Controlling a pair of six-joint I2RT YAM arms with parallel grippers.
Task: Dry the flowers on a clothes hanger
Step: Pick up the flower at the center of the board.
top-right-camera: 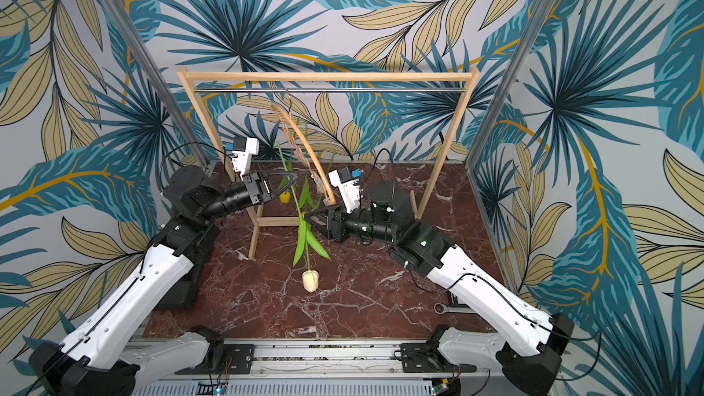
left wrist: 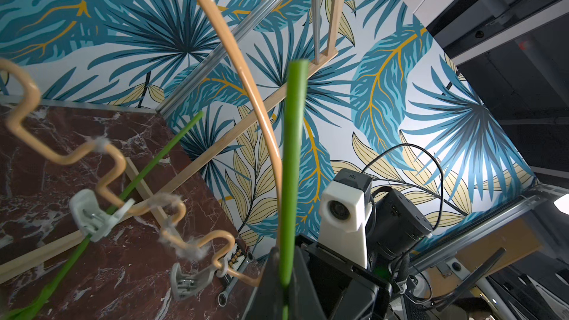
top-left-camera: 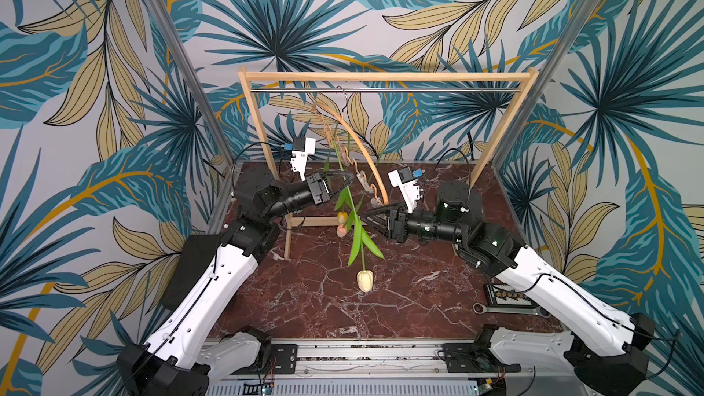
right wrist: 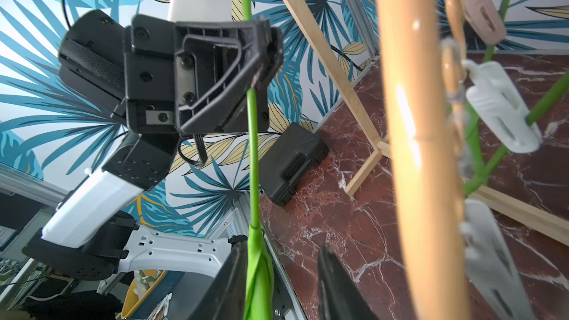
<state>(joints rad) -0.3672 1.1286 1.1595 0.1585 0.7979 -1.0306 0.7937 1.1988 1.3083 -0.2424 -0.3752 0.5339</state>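
Note:
The clothes hanger (top-left-camera: 366, 154) hangs by its hook from the rack's metal rail, turned edge-on; its curved arm (right wrist: 409, 118) crosses the right wrist view. A cream-white tulip (top-left-camera: 365, 280) hangs head down in front of it, and its stem (left wrist: 291, 149) sits between the jaws of my shut left gripper (top-left-camera: 348, 181). Lower on the same stem, my right gripper (top-left-camera: 364, 217) is open. The stem (right wrist: 254, 149) lies against one finger (right wrist: 234, 272) and the other stands apart. A yellow tulip (top-left-camera: 342, 217) and a pink one (top-left-camera: 341, 230) hang behind. A white clip (left wrist: 92, 217) pinches another stem.
The wooden rack (top-left-camera: 381, 77) stands across the back of the red marble table (top-left-camera: 304, 306). A spanner (top-left-camera: 495, 308) and a bit case (top-left-camera: 506, 294) lie front right under the right arm. A black box (right wrist: 292, 161) sits by the left wall. One clip (left wrist: 187, 281) hangs empty.

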